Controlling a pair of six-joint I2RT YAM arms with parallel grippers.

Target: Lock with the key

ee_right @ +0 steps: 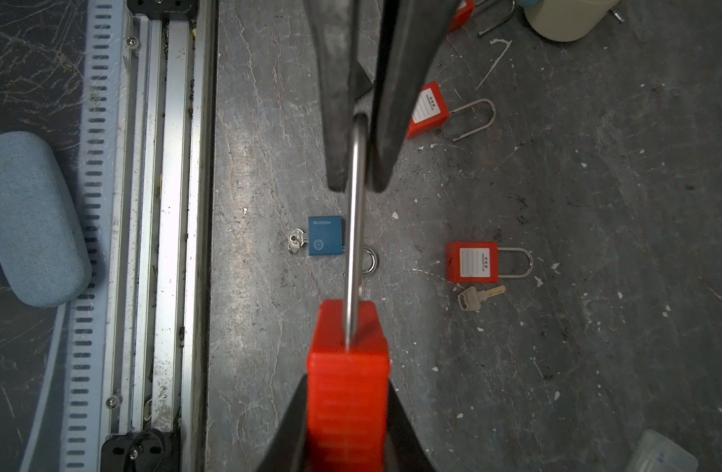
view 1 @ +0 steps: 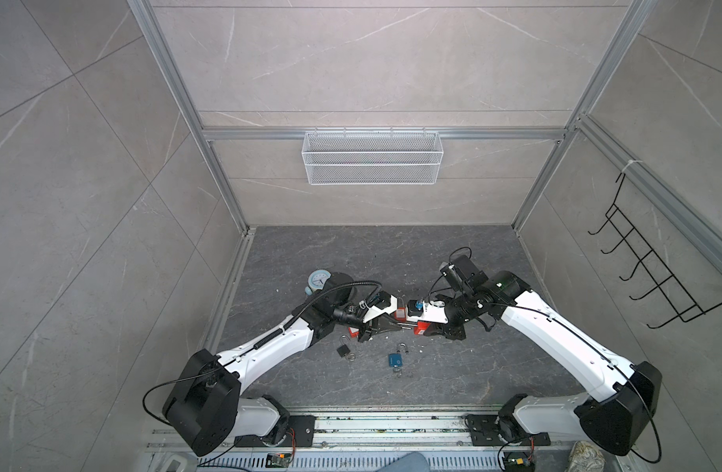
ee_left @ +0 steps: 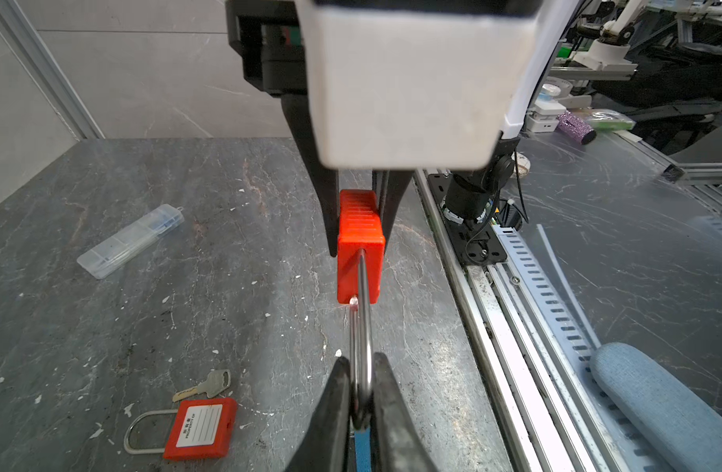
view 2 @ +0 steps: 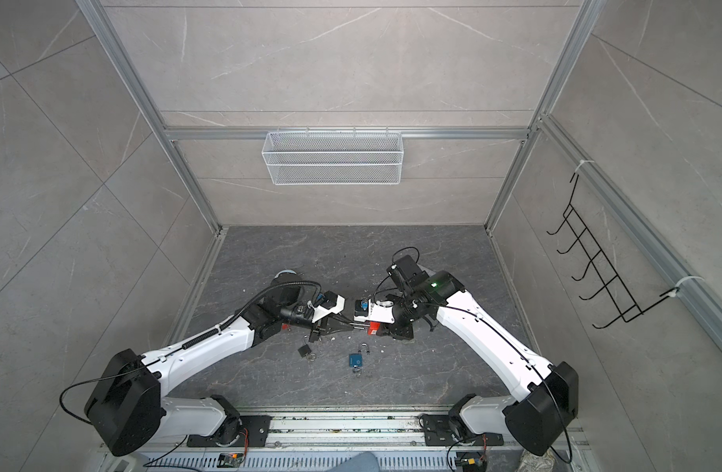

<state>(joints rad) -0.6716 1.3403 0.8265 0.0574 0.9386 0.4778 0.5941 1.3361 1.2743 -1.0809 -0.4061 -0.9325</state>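
A red padlock (ee_left: pixel 359 245) hangs in the air between my two grippers. My right gripper (ee_right: pixel 348 384) is shut on its red body (ee_right: pixel 348 388). My left gripper (ee_left: pixel 361 361) is shut on the bend of its steel shackle (ee_left: pixel 363 327). One shackle leg enters the body; the other leg's end shows at the body's edge. In both top views the grippers meet tip to tip over the table's middle, at the padlock (view 1: pixel 421 327) (view 2: pixel 374 328). A loose silver key (ee_right: pixel 478 296) (ee_left: pixel 206 386) lies on the table beside another red padlock (ee_right: pixel 473 262). The held padlock's keyhole is hidden.
A blue padlock (ee_right: pixel 326 236) with a key in it lies under the grippers. A black padlock (view 1: pixel 344 349) and a third red padlock (ee_right: pixel 426 110) lie nearby. A clear plastic box (ee_left: pixel 130 241) and a small clock (view 1: pixel 318 280) stand around. A wire basket (view 1: pixel 371 157) hangs behind.
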